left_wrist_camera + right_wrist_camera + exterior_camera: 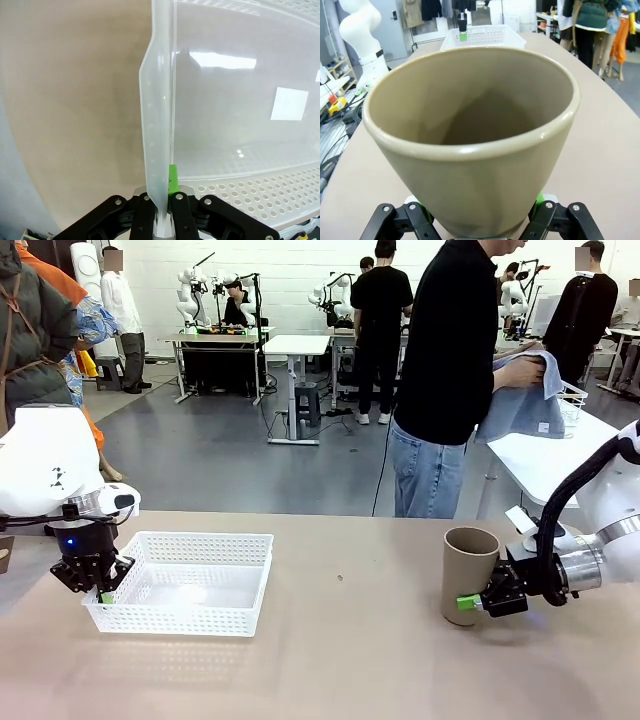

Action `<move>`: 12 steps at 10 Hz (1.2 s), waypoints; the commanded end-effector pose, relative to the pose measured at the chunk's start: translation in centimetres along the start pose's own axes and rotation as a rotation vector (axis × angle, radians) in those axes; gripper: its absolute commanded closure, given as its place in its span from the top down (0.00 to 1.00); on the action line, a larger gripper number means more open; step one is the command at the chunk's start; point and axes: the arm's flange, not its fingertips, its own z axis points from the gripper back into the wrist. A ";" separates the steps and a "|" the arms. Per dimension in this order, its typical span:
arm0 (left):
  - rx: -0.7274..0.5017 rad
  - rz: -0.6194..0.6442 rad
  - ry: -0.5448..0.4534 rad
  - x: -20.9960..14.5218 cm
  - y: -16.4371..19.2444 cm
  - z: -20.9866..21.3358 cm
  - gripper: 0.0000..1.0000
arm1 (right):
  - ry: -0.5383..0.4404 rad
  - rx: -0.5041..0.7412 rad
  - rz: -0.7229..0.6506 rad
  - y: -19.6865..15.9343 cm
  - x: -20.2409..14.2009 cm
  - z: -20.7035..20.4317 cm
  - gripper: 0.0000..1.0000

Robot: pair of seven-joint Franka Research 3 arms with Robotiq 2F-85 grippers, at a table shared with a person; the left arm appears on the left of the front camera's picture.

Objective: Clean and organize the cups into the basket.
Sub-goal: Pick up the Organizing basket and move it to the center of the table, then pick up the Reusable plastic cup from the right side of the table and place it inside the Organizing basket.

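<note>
Cup (468, 570) at R claw (472, 600), grip unclear

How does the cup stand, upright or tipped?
Upright: the cup rests base-down on the table, mouth up, with the right gripper around its lower part.

A tan cup (485, 165), its open mouth tipped toward the lens, sits between the green-padded fingers of the right end effector (476, 202) above a beige counter (615, 165). At the counter's far end is a white lattice basket (485, 35) with the left end effector (462, 29) at its rim. A white robot arm (362, 35) rises at left, and people (590, 25) stand at right.
</note>
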 end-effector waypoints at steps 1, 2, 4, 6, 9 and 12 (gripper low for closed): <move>0.005 -0.021 0.008 -0.7 -2.5 -0.3 0.00 | 0.014 -0.093 -0.013 3.7 5.1 1.4 0.62; 0.012 -0.037 0.001 -0.9 -4.0 -0.3 0.00 | -0.005 -0.109 0.021 4.7 7.6 2.5 0.62; 0.048 -0.061 -0.006 -1.5 -7.6 -1.0 0.00 | -0.046 -0.180 0.015 5.3 11.2 5.0 0.62; 0.080 -0.056 -0.026 -1.9 -11.3 -1.2 0.00 | -0.083 -0.221 0.026 5.7 14.4 6.8 0.62; 0.079 -0.013 -0.060 -2.9 -17.5 -1.5 0.00 | -0.094 -0.284 0.002 5.4 17.8 9.3 0.62; 0.093 0.002 -0.082 -3.4 -22.1 -1.5 0.00 | -0.074 -0.245 0.036 5.7 17.1 9.1 0.62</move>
